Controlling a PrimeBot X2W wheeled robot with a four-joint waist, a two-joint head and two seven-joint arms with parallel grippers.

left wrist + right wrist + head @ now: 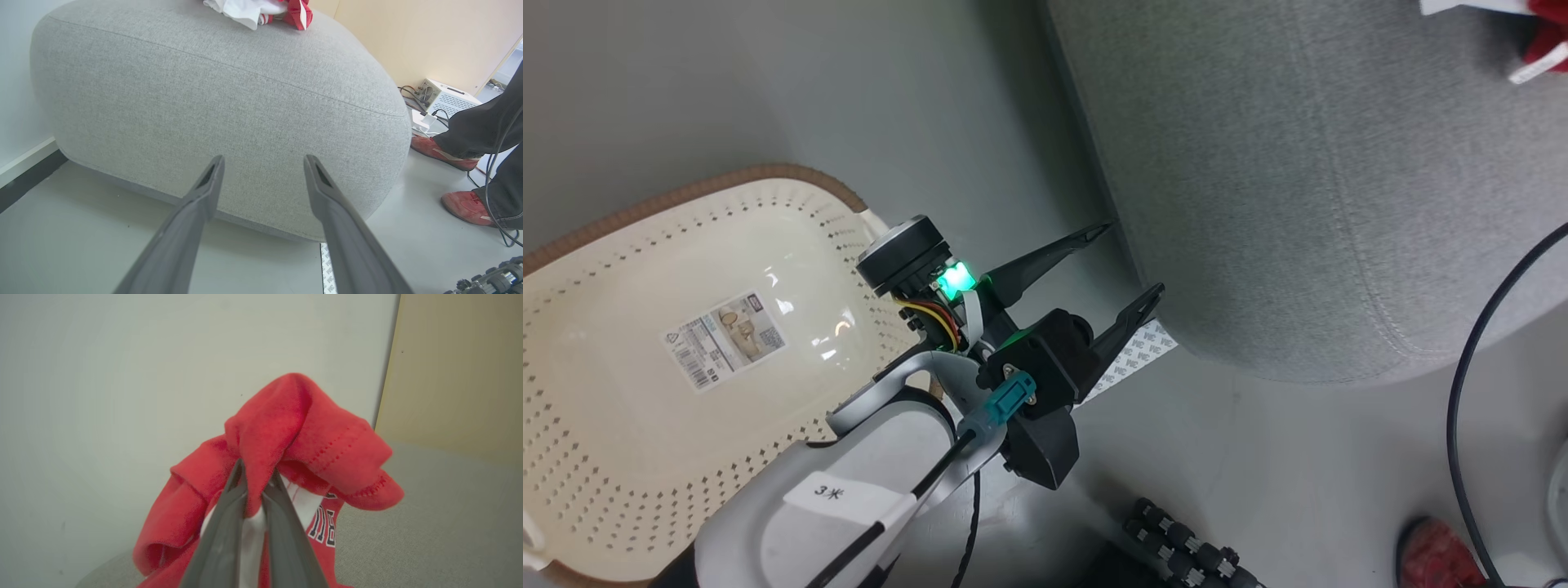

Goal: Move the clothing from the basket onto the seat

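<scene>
Progress is judged far along: the basket (686,367) is seen at 9 o'clock in the head view with nothing inside but a sticker (727,339). The left gripper (1131,261) is held spread and bare between basket and seat (1298,204), fingers aimed at the seat's side. Clothing (294,428) is pinched tight by the right gripper (256,473) — the seat is seen under it at 4 o'clock. In the left wrist view red-and-white clothing is seen lying on the seat's top at 12 o'clock; whether that is the held piece cannot be told. Only a release onto the seat is thought to be left.
</scene>
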